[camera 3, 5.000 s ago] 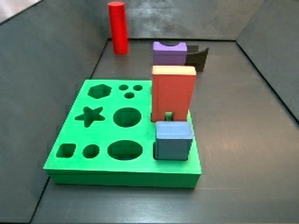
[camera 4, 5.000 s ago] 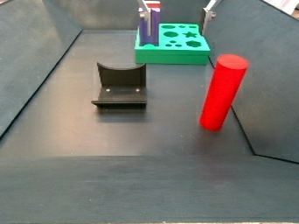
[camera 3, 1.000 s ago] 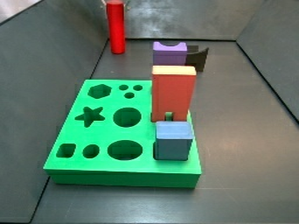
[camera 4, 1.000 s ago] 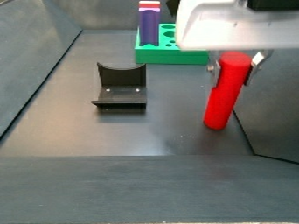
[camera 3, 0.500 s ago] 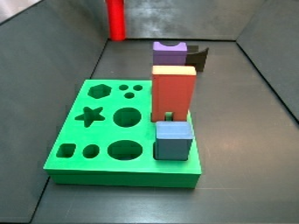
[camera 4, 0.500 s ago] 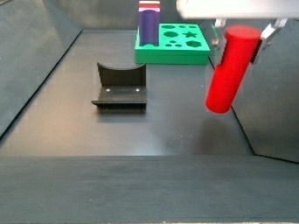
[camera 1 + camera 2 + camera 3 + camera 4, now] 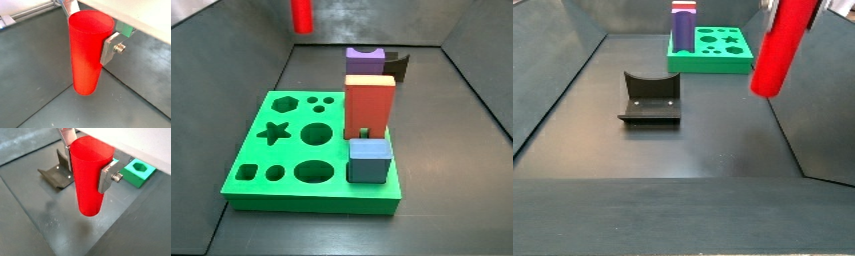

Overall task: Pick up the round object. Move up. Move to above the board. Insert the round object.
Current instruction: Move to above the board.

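Aloft, gripper [image 7: 85, 168] clamps round object [image 7: 89, 178] (fixture [image 7: 57, 174] below).

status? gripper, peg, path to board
Gripper shut on round object, hanging upright, off the floor. Board far off, large round holes open. Fixture below, aside.

We see the claw [image 7: 85, 165] gripping the round object [image 7: 89, 175] clear above the dark worktop [image 7: 673, 150], with open floor beneath it in both wrist views. Between it and the board [image 7: 311, 150] the fixture [image 7: 649, 98] stands off to one side, leaving a bare lane. On the board, a red-orange block [image 7: 372, 102], a purple piece [image 7: 366, 60] and a blue cube [image 7: 369, 160] crowd one edge; the holes beside them lie unobstructed. Grey walls [image 7: 567, 60] close in the sides
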